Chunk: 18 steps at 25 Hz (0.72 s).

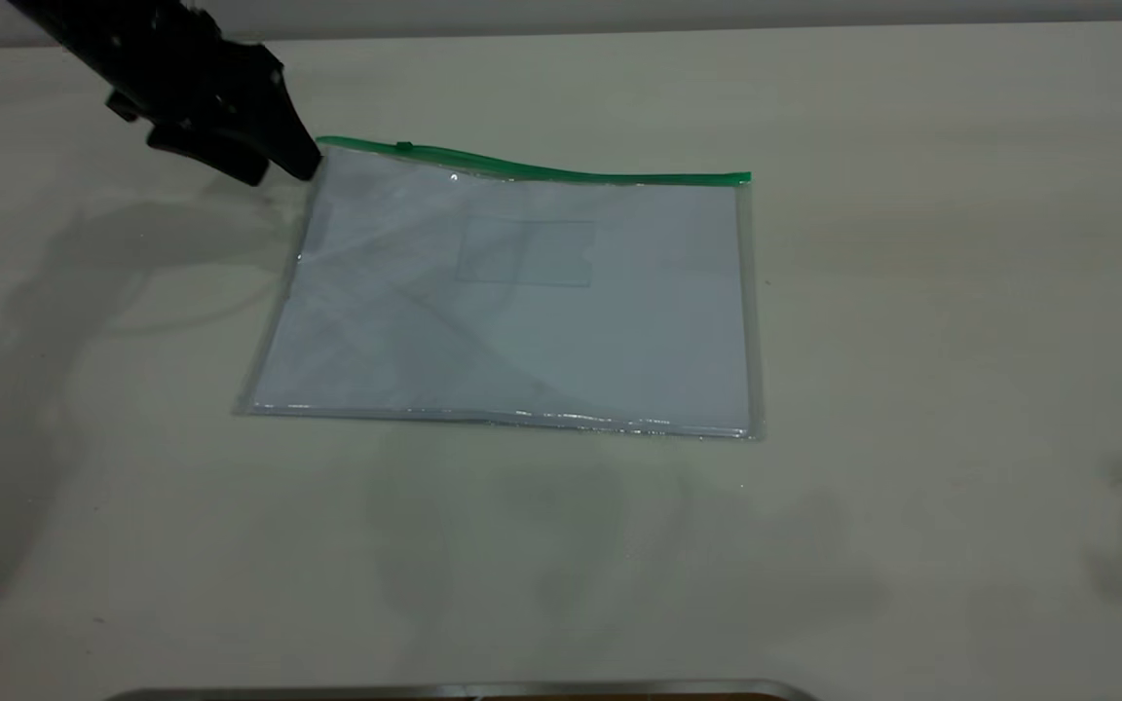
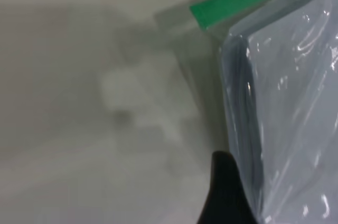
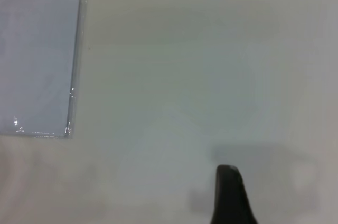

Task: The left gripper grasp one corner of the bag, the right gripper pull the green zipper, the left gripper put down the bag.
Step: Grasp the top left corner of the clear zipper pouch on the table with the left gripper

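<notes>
I have the left gripper (image 1: pixel 303 161) at the far left corner of the bag (image 1: pixel 522 312), right where the green zipper (image 1: pixel 561 173) begins. That corner rides a little off the table (image 1: pixel 960 292) while the rest of the pouch lies flat near the middle, but the claw is not yet closed on the plastic; my left wrist view shows one dark finger (image 2: pixel 227 192) near the bag's side edge. Holding there will make sense: it will anchor the zip end so the strip stays taut for a pull along the far edge. The small slider tab (image 1: pixel 404 146) sits close to that corner.

The right gripper (image 3: pixel 229 195) is off to the right side of the table, well apart from the bag; I see only one finger, so I cannot tell its opening. Nothing lies between it and the zipper.
</notes>
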Each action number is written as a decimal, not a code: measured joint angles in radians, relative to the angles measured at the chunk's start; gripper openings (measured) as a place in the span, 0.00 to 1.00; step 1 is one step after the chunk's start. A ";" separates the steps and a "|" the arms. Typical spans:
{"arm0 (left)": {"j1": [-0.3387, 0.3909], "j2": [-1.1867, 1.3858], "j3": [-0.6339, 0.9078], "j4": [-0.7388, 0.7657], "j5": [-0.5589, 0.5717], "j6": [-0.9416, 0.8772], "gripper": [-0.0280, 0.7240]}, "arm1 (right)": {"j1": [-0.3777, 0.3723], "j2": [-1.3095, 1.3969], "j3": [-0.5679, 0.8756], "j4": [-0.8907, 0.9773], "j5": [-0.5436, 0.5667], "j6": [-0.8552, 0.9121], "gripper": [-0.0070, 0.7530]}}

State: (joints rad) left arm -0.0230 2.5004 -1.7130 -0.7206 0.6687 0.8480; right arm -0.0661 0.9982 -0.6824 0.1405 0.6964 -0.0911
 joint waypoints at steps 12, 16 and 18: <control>0.000 0.075 -0.001 -0.133 -0.066 0.145 0.82 | 0.000 0.000 0.000 0.001 -0.001 0.000 0.71; 0.000 0.101 -0.001 -0.275 -0.070 0.248 0.82 | 0.000 0.000 0.000 0.001 -0.001 0.000 0.71; 0.000 0.108 -0.001 -0.323 -0.071 0.292 0.82 | 0.000 0.000 0.000 0.001 -0.001 0.000 0.71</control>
State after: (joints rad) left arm -0.0230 2.6084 -1.7141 -1.0438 0.5979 1.1402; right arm -0.0661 0.9982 -0.6824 0.1414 0.6955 -0.0915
